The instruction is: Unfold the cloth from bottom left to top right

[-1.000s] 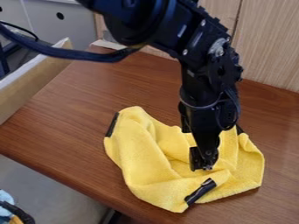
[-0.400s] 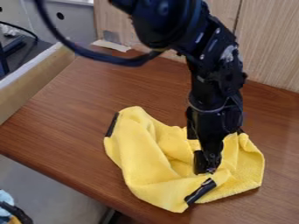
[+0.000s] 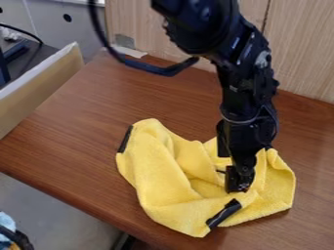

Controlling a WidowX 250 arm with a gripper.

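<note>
Along the left edge of the view, a tan wall with a pale rim looks like the side of an open container; behind it are dark parts and a black cable, too partly seen to name, and I cannot tell whether they lie inside it. The yellow cloth is on the brown bench, in the lower middle and right of the view, its lowest corner near the front edge. It is rumpled and partly folded: a thick ridge runs from the upper-left corner down toward the bottom, a hollow sits in the middle, and the right part lies flatter. One black strip marks the upper-left corner, another slants across the lower part. The pincer points down over the cloth's right-middle folds; whether it is spread, pressed together or pinching fabric, I cannot tell.
</note>
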